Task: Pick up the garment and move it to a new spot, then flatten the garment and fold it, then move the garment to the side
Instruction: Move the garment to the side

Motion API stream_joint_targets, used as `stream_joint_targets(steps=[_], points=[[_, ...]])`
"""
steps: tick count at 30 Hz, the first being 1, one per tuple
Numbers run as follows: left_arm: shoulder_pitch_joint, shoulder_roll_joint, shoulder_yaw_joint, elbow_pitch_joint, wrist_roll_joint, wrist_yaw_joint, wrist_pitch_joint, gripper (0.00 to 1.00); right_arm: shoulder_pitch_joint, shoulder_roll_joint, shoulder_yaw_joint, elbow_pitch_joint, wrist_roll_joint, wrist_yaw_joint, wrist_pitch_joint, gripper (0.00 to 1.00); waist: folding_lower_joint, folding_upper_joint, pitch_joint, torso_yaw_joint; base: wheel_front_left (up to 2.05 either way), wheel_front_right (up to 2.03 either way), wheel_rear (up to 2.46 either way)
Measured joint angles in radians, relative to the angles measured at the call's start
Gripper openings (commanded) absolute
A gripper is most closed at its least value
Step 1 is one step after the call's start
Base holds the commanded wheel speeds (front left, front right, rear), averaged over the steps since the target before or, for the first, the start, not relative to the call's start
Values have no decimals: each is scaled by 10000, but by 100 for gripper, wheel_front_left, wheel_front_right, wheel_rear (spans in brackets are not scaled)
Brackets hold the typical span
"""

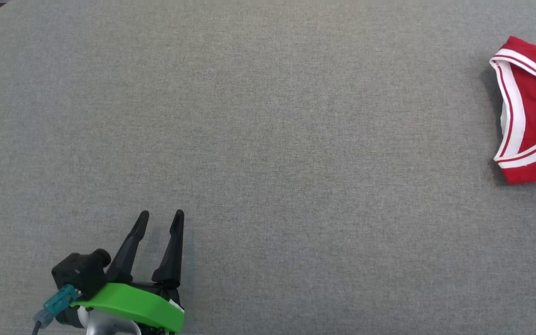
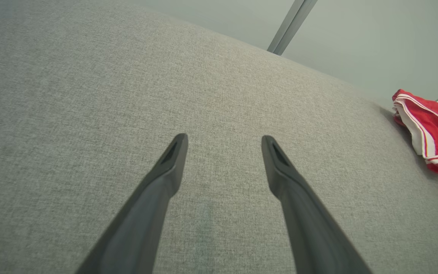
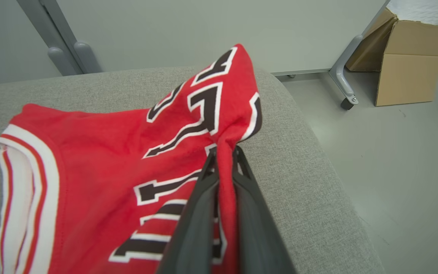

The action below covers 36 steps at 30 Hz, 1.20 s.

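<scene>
Grey woven-fabric table (image 1: 268,139) with rounded corners fills the head view, and out at three o'clock, right on its edge, lies the red sleeveless jersey with white-and-red banded trim (image 1: 535,107), bunched up with the neck opening gaping inward! Down at seven o'clock the left gripper (image 1: 161,214) hangs over bare cloth, its long dark fingers (image 2: 158,198) spread well apart. On the right wrist view, the right gripper (image 3: 224,152) has its fingers (image 3: 200,213) clamped on a fold of that jersey, black white-edged lettering peaking toward twelve o'clock and a brown cardboard box (image 3: 409,72) off at two o'clock.
</scene>
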Motion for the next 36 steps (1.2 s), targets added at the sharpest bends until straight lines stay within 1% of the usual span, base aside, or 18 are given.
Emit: stream_joint_targets(steps=[4, 5, 6, 7, 8, 9, 14, 19, 23, 26, 30, 33, 36], points=[[0, 155, 274, -84, 79, 0, 63, 100, -58, 132, -8, 148, -17, -13, -157, 0, 0, 0, 249, 3, 0, 0, 0], [0, 174, 278, -107, 111, 0, 100, 100, -72, 180, -8, 209, -46, -23, -232, 5, 0, 0, 305, -11, 0, 0, 0], [0, 174, 276, -138, 157, 0, 100, 100, -72, 215, -12, 290, -92, -104, -318, 22, 0, 0, 357, -28, 0, 0, 0], [-2, 174, 274, -171, 203, 0, 115, 100, -72, 234, -23, 418, -125, -157, -399, 33, 0, 0, 404, -48, 0, 0, 0], [-19, 174, 261, -182, 226, 0, 169, 100, -70, 263, -58, 562, -142, -178, -485, 72, 0, 0, 440, -70, 0, 0, 0], [-30, 173, 242, -190, 245, 0, 176, 100, -61, 291, -96, 704, -153, -184, -546, 100, 0, 0, 462, -93, 0, 0, 0], [-34, 171, 314, -247, 291, 0, 244, 100, 104, 337, -389, 1254, -153, -268, -838, 100, 0, 0, 468, -163, 0, 0, 0], [-31, 167, 522, -259, 303, 0, 261, 100, 299, 727, -435, 1605, 75, -274, -988, 100, 0, 0, 410, -343, 0, 0, 0], [-30, 165, 531, -261, 303, 0, 274, 100, 296, 861, -506, 1628, 117, -274, -1308, 100, 0, 0, 340, -532, 0, 0, 0], [-31, 128, 497, -263, 303, 0, 274, 100, 210, 853, -474, 1444, 67, -238, -1626, 100, 0, 0, 246, -671, 0, 0, 0], [-35, 25, 426, -259, 297, 0, 272, 100, -366, 851, -291, 823, -121, 111, -2059, 100, 0, 0, 52, -851, 0, 0, 0], [-86, -102, 278, -230, 288, -31, 259, 100, -616, 857, 4, 539, -558, 190, -2324, 100, 0, 0, -129, -998, 0, 0, 0], [-401, -190, 167, -142, 288, -115, 222, 100, -792, 1045, 236, 228, -734, 198, -2661, 100, 0, 0, -345, -1146, 0, 0, 0]])
